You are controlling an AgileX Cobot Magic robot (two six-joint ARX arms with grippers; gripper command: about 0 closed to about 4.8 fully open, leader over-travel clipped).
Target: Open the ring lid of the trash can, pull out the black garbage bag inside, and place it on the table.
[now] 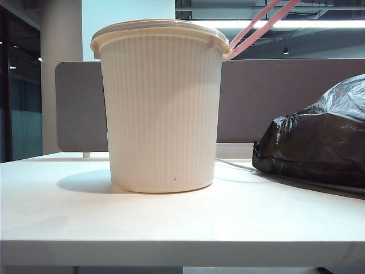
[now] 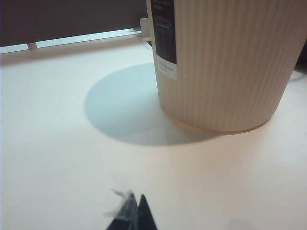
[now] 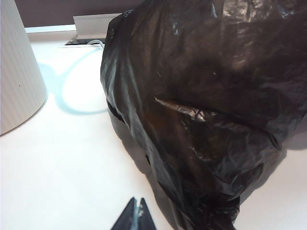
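Note:
The cream ribbed trash can (image 1: 162, 108) stands upright in the middle of the white table (image 1: 171, 222). Its pale pink ring lid (image 1: 259, 25) is swung up on the can's right side, slanting away above the rim. The glossy black garbage bag (image 1: 319, 142) lies on the table to the right of the can. My left gripper (image 2: 135, 199) is shut and empty, low over the table short of the can (image 2: 225, 62). My right gripper (image 3: 136, 201) is shut and empty, just short of the bag (image 3: 201, 96). Neither arm shows in the exterior view.
A grey-brown partition panel (image 1: 285, 97) runs behind the table. A white cable (image 3: 86, 45) loops from a slot at the table's back edge between can and bag. The can (image 3: 17, 72) stands beside the bag in the right wrist view.

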